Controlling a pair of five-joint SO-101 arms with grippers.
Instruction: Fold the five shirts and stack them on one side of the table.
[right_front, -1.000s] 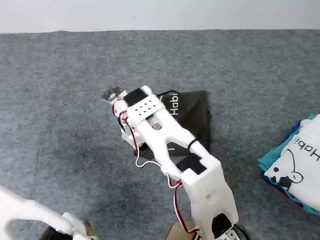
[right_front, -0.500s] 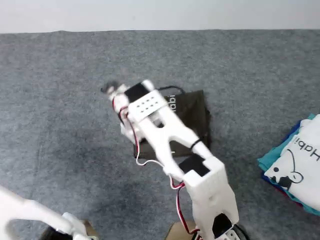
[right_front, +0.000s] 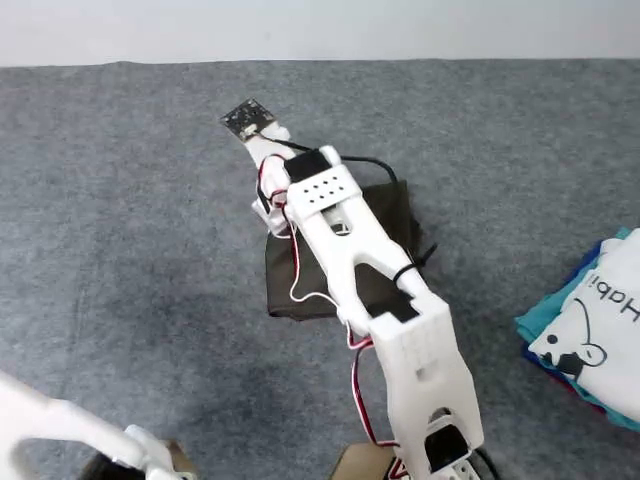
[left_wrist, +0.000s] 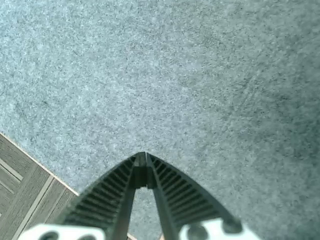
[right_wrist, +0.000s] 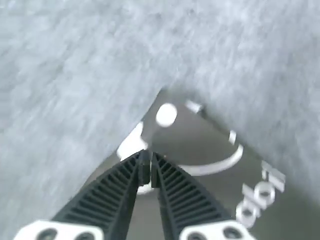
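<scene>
1. At the near left corner of the table, a white section of the left arm (right_front: 60, 425) shows in the high view.
2. The left gripper (left_wrist: 145, 157) hangs over bare grey felt mat (right_front: 120, 200) with its ribbed fingers (left_wrist: 182, 197) pressed together and nothing between them. Just past the mat's edge, a strip of wooden floor (left_wrist: 20, 200) shows in the left wrist view.
3. A folded dark shirt (right_front: 395, 215) lies flat on the mat near the middle of the table, well apart from the other shirts. It forms a rough square with white print on its upper face.
4. The right arm (right_front: 340, 240) stretches from the near edge across this dark shirt and covers much of its middle. Its wrist is over the shirt's far left corner.
5. The right gripper (right_wrist: 146, 159) has its fingers together, tips meeting over the white print by that corner. Whether the tips touch the cloth cannot be told.
6. At the right edge of the table sits a stack of folded shirts (right_front: 590, 330). A white shirt (right_front: 605, 300) with dark print is on top, and a teal shirt (right_front: 540, 325) and darker layers peek out beneath it.
</scene>
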